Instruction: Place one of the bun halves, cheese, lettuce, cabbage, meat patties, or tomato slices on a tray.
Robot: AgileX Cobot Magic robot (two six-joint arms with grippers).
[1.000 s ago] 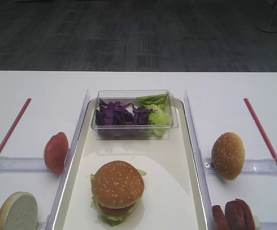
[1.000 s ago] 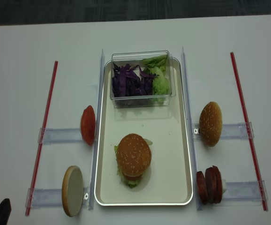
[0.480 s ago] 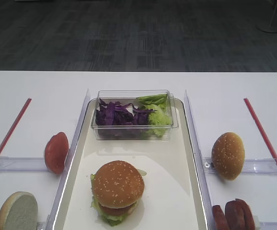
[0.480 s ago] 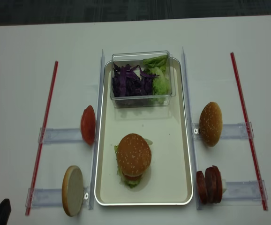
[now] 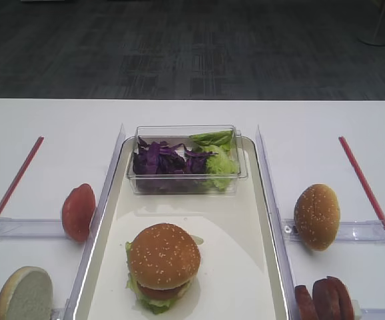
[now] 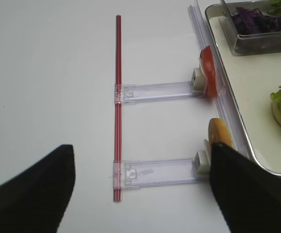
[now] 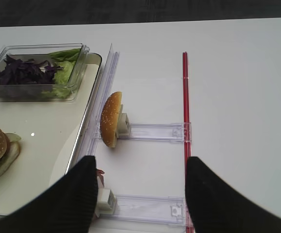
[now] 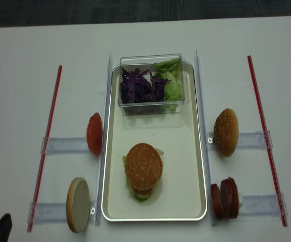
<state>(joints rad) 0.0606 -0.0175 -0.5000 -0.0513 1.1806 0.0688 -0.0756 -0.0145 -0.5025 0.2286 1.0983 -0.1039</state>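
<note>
On the white table the spare bun half [image 8: 226, 133] stands on edge just right of the tray [image 8: 193, 166] — light, soft, best pinched gently across its rim — while the right gripper [image 7: 139, 194] hangs spread and empty.

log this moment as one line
burger assembled on tray | spare bun top on right holder | right gripper open, empty | left gripper open, empty

lab/test setup | white table [image 5: 46, 120] | grey carpet floor [image 5: 179, 47] | acrylic jigs [image 8: 65, 145]
</note>
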